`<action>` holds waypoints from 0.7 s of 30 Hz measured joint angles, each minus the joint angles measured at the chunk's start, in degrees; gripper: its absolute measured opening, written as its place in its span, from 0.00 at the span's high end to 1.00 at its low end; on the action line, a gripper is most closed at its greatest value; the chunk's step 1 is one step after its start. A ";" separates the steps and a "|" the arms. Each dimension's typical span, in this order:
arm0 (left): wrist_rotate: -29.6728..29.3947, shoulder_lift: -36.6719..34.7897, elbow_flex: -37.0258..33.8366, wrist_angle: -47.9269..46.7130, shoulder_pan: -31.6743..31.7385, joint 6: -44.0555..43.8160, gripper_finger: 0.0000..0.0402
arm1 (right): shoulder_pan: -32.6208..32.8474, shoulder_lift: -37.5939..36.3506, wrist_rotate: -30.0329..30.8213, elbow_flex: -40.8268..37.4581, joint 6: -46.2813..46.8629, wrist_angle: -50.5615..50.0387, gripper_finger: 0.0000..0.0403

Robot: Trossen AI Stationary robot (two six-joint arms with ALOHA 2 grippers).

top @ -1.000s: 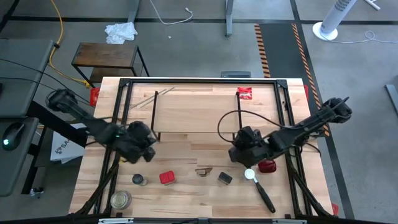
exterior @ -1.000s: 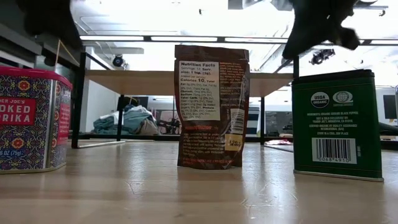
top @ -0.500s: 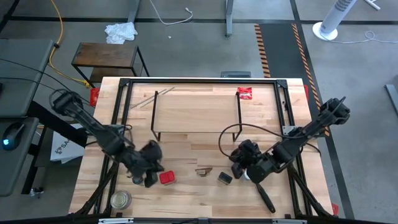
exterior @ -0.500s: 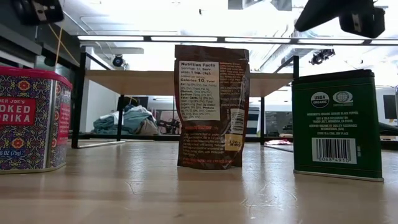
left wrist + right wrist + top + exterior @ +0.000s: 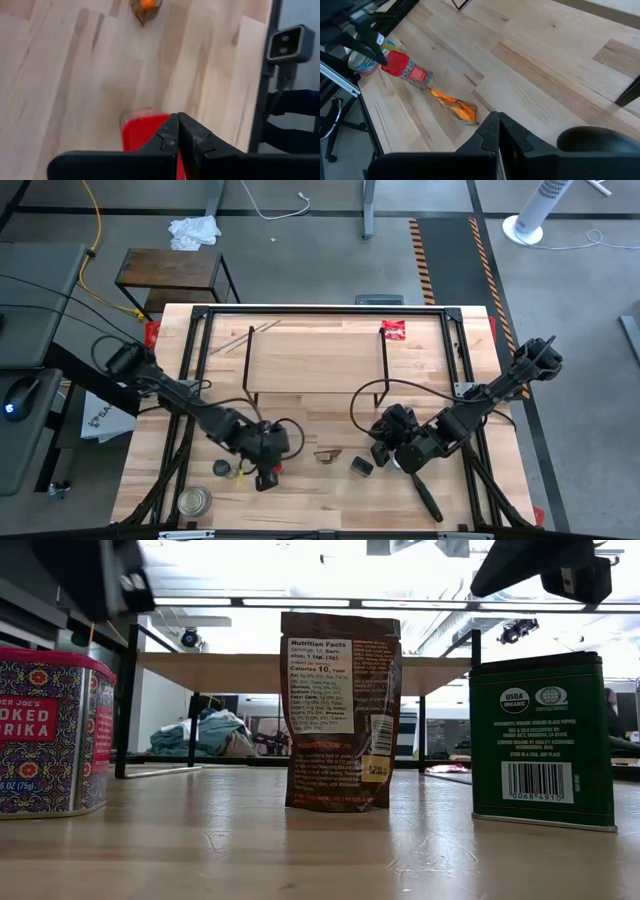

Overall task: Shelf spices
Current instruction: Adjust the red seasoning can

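The red square tin [image 5: 267, 478] stands near the table's near edge, and my left gripper [image 5: 268, 463] hovers shut just above its top [image 5: 142, 131]; whether it touches is unclear. In the low view the tin [image 5: 50, 730] stands left of a brown pouch [image 5: 340, 710] and a dark green tin [image 5: 541, 740]. My right gripper [image 5: 383, 452] is shut and hangs above the table, right of the dark tin [image 5: 361, 467]. The white head of a black-handled tool peeks out beside it. The dark-lidded jar [image 5: 222, 468] stands left of the red tin. The shelf [image 5: 315, 360] stands behind on wire legs.
A wider glass jar with a metal lid [image 5: 193, 502] stands at the near left corner. A flat red packet [image 5: 393, 330] lies on the table just right of the shelf. A black-handled tool [image 5: 426, 496] lies near the right arm. Bare wood lies between the shelf and the spices.
My left gripper has swung toward the table's near edge and to the right, ending over the red tin. My right gripper moved toward the near edge, then held still. No spice has moved.
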 joint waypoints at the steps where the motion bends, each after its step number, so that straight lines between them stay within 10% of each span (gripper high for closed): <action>1: 0.06 0.64 0.10 0.14 0.42 0.44 1.00 | 0.00 0.00 -0.27 0.00 -0.12 0.00 1.00; 21: -0.02 1.90 0.36 -9.69 -5.29 -7.43 1.00 | 0.07 0.00 -1.45 0.00 -1.66 -1.30 1.00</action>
